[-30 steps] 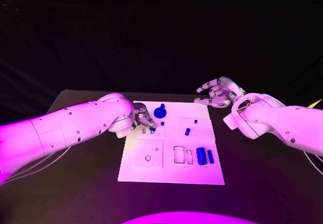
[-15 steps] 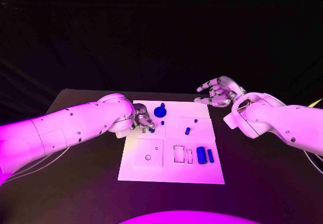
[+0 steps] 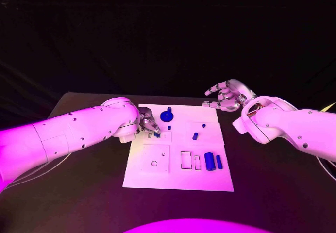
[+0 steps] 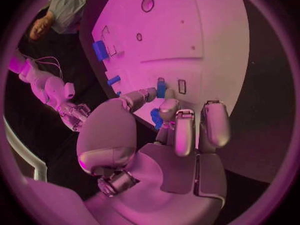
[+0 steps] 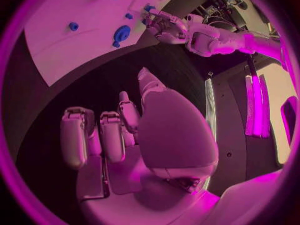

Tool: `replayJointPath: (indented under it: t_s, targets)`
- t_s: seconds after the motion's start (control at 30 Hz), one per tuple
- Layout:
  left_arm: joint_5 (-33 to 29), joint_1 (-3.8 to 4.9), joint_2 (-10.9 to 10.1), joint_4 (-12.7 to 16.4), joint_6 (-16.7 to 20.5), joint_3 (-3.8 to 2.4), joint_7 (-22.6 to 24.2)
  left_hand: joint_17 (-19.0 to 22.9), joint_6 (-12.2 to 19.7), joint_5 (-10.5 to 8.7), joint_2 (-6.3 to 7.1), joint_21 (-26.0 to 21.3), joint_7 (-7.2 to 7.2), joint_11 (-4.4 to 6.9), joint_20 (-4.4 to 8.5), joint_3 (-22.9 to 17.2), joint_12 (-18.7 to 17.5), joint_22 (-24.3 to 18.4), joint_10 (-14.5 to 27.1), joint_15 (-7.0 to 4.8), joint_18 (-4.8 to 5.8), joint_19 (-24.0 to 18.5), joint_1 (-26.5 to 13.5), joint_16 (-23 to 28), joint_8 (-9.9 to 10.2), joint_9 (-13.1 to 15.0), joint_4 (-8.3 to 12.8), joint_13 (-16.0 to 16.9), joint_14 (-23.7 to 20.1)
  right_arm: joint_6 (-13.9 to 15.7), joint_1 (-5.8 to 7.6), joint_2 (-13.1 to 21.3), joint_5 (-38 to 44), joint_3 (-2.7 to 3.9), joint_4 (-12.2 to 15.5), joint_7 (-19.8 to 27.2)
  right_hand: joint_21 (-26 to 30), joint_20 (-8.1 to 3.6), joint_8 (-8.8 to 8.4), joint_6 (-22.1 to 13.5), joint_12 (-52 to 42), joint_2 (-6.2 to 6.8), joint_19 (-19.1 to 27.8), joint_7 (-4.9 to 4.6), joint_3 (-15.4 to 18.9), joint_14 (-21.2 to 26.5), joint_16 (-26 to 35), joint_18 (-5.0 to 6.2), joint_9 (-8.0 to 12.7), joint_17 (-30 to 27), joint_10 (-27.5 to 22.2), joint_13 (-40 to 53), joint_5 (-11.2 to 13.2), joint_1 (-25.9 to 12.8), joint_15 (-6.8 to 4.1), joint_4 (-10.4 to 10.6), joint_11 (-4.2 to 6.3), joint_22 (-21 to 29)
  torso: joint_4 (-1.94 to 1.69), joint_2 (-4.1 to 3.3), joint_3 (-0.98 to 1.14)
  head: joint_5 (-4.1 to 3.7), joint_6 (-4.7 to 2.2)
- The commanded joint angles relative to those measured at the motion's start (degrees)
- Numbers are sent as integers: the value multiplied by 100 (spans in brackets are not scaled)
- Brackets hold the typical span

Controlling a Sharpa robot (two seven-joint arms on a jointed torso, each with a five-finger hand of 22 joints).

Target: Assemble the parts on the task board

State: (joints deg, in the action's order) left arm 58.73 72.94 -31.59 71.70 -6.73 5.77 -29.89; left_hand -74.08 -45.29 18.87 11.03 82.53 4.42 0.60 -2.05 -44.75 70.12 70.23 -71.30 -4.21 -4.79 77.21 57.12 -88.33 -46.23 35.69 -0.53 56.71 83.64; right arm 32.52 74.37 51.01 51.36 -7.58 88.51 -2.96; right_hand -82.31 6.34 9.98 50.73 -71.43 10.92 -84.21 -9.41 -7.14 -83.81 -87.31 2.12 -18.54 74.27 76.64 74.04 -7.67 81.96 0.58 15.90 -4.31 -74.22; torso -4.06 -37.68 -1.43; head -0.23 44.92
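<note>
Your left robot hand (image 3: 148, 123) sits at the board's (image 3: 178, 182) left edge, fingertips pinching a small blue part (image 4: 156, 118) just above the surface – a second blue part (image 4: 161, 89) stands just beyond them. Your right robot hand (image 3: 227, 95) hovers released over the counter (image 3: 273, 194), off the board's far right corner, well apart from the parts.

Premises: a robotics laboratory or test cell. Evidence: a black worktop (image 3: 84, 194) against black backdrop curtains, a white task board (image 3: 178, 179) with cut recesses and small blue parts (image 3: 209, 158), 2 white robot arms, and loose cabling (image 3: 42, 167) beside the worktop.
</note>
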Motion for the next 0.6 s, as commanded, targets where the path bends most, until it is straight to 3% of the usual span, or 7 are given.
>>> replayJointPath:
  t_s: [0.03,0.6]
  targets:
    - [12,-2,-4,11,-109,2,-16,-1553,-519,584,-162,88,-220,125,25,-927,96,111,-448,-62,73,95,112,-148,-271,604,265,119,624,-26,-3,2,4,2,1,12,79,-38,109,-34,39,-139,-204,15,-115,-457,47,-6,-32,971,-104,-20,-50,-74,-55,56,-5,-1079,-1,0,1,-1,9]
    - [-53,-2,-1,14,-204,3,-26,-1577,-551,577,-179,87,-233,137,36,-916,112,112,-481,-72,74,100,99,-160,-279,622,258,148,632,-33,-3,5,5,2,2,10,79,-38,109,-34,39,-139,-204,15,-115,-457,47,-6,-32,971,-104,-20,-50,-74,-55,56,-5,-1079,0,-1,4,-1,18]
